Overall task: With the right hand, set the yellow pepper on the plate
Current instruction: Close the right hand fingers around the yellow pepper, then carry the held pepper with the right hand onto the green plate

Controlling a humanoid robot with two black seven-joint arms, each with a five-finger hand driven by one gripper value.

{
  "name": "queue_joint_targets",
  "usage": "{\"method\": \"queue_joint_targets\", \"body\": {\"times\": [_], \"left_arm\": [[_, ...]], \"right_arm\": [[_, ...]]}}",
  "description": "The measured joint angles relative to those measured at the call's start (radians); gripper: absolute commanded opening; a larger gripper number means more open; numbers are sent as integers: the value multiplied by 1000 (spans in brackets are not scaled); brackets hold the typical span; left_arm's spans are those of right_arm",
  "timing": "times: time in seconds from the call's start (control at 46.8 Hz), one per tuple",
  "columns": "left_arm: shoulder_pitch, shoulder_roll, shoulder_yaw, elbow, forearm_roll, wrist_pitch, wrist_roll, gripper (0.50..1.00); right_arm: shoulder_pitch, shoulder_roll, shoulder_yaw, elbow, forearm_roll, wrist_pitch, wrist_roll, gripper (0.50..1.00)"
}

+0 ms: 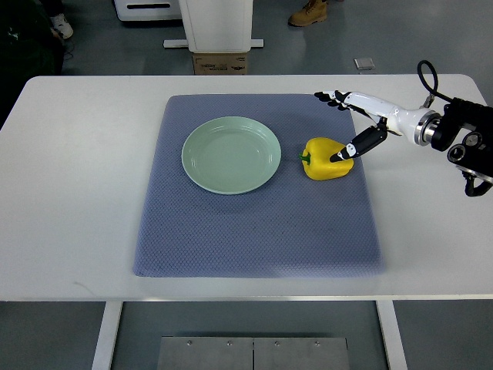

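A white table (69, 193) carries a blue-grey mat (254, 231). On the mat, the yellow pepper (325, 160) lies under the right hand's (362, 119) thumb tip, which seems to touch its top. The pale green plate (230, 154) sits just left of it, nothing between. Beyond the pepper, the fingers (331, 98) stretch out straight, released, grasping nothing.

White counter (69, 193) on white legs (108, 335), grey-blue textured mat (254, 231) laid across it. Grey floor (92, 46) beyond. White pedestal base (216, 31) with cardboard box (219, 65) at its foot. Tan boot (308, 13) and sneaker (62, 27) at far edge. Even, soft light.
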Motion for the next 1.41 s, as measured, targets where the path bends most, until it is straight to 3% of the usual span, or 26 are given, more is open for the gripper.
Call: {"method": "queue_joint_targets", "body": {"times": [0.278,0.683,0.769,0.811,0.833,0.875,0.897,1.11,1.409], "left_arm": [[0,0,0,0,0,0,0,1000],[0,0,0,0,0,-1,0,1000],[0,0,0,0,0,-1,0,1000],[0,0,0,0,0,-1,0,1000],[0,0,0,0,0,-1,0,1000],[0,0,0,0,0,-1,0,1000],[0,0,0,0,0,-1,0,1000],[0,0,0,0,0,0,0,1000],[0,0,0,0,0,0,0,1000]], "right_arm": [[6,48,-70,0,-1,-10,8,993],[6,109,-177,-23,-2,-96,1,979],[7,126,-200,-37,-2,-123,-1,902],[7,135,-211,-41,-2,-133,-5,833],[7,138,-215,-42,-2,-137,-8,764],[6,145,-220,-46,-1,-146,-16,534],[6,149,-222,-49,0,-149,-21,500],[4,178,-233,-75,6,-191,-87,500],[57,204,-230,-66,15,-222,-87,500]]}}
